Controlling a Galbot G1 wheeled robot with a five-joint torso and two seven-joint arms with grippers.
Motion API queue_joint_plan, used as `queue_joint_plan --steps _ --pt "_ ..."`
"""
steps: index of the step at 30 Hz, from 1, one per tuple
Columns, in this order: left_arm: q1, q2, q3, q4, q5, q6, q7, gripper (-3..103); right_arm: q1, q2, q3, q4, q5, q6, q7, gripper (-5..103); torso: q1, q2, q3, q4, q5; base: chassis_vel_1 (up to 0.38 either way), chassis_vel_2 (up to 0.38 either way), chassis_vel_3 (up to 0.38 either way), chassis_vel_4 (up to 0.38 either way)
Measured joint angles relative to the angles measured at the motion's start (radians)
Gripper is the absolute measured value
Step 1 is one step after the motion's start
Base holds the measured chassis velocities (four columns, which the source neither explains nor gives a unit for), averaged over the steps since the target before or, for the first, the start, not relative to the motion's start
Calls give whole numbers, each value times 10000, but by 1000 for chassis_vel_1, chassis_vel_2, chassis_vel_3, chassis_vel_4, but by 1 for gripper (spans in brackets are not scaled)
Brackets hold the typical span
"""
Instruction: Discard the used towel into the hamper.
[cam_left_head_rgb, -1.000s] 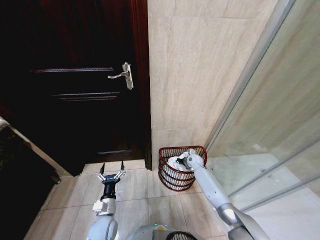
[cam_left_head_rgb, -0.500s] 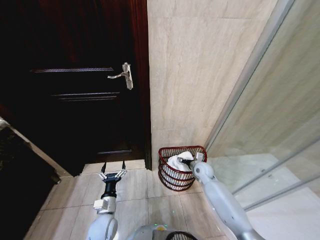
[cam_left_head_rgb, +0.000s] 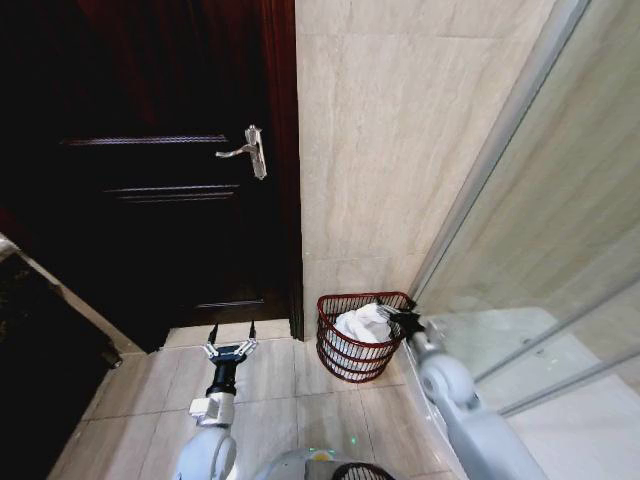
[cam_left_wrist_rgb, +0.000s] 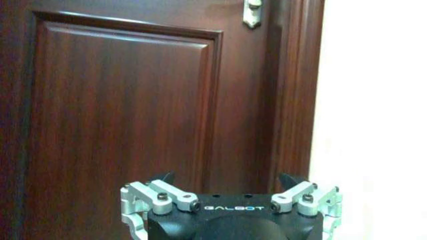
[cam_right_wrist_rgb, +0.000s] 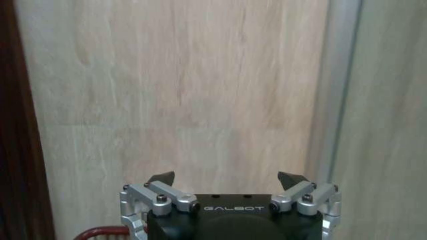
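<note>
The dark red wire hamper (cam_left_head_rgb: 337, 350) stands on the floor against the tiled wall, in the corner by the glass panel. A white towel (cam_left_head_rgb: 360, 324) lies crumpled inside it. My right gripper (cam_left_head_rgb: 402, 320) hovers open at the hamper's right rim, holding nothing. In the right wrist view my right gripper (cam_right_wrist_rgb: 227, 176) faces the tiled wall, with a bit of the hamper (cam_right_wrist_rgb: 100, 233) rim at the picture's edge. My left gripper (cam_left_head_rgb: 231, 340) stands open over the floor tiles, left of the hamper, pointing at the door. In the left wrist view my left gripper (cam_left_wrist_rgb: 227, 176) is empty.
A dark wooden door (cam_left_head_rgb: 150, 180) with a metal handle (cam_left_head_rgb: 248, 150) stands closed to the left. A glass shower panel (cam_left_head_rgb: 560, 260) runs along the right. Beige tiles cover the wall (cam_left_head_rgb: 400, 130) behind the hamper. Pale floor tiles (cam_left_head_rgb: 290, 400) lie in front.
My right gripper has let go of the towel and drawn back out of the hamper to its right rim. The towel stays in the hamper. The left arm shifted slightly.
</note>
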Motion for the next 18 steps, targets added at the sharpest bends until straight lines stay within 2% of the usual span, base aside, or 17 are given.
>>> queue_joint_plan --steps 4,5,7,15,18 --pt "-87 -31 -31 21 -323 167 345 100 -1190 1098 768 823 -1234 663 -314 100 0 0 0 1 -2 0 0 0 0" --pt "-87 -31 -31 21 -323 167 345 100 -1190 1098 768 823 -1234 663 -314 100 0 0 0 1 -2 0 0 0 0" --pt "-99 53 -51 -47 -384 219 522 100 -1579 1528 1016 1185 -1580 808 -416 100 0 0 0 0 0 0 0 0 0" --pt "-180 28 2 -305 -424 316 866 100 -2350 2502 1469 2148 -1635 617 -324 100 1 -1 1 1 -1 0 0 0 0" --pt "-179 -85 -56 -534 -518 543 1017 100 -2727 2947 1495 2570 -1563 446 -136 100 1 -1 1 2 -2 0 0 0 0"
